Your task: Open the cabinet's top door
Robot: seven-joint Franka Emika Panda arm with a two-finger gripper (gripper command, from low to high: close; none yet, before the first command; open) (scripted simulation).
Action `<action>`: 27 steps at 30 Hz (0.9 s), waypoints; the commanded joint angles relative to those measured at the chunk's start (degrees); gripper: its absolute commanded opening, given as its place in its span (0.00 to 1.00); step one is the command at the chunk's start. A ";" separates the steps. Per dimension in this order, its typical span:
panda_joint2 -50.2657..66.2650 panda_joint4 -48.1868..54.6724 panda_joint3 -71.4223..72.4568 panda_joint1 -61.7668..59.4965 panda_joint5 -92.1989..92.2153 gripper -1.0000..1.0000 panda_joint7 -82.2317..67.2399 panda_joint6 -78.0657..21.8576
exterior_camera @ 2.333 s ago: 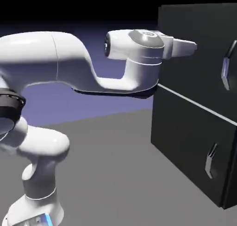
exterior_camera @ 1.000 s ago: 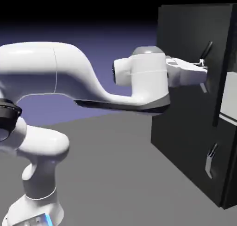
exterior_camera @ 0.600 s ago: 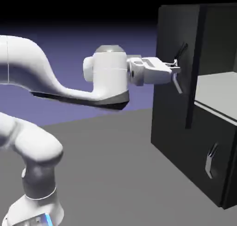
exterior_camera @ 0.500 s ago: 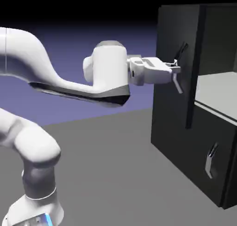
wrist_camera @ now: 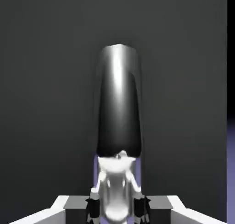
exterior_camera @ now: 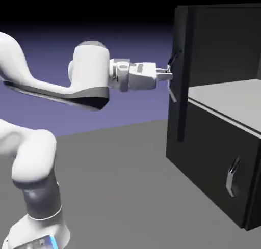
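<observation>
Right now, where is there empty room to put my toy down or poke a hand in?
The pale shelf looks bare, between the cabinet's dark inside walls and its front edge. The grey floor between the robot's base and the lower door is bare too. It's crowded at the top handle, where the gripper is shut on it.
</observation>
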 commanded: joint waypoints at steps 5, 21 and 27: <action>-6.37 -3.63 6.17 -8.45 11.64 0.00 -6.16 4.05; -22.20 -14.63 12.55 -2.76 49.44 0.00 -37.57 -7.99; -28.59 -15.99 19.42 6.07 60.74 0.00 -43.34 -22.95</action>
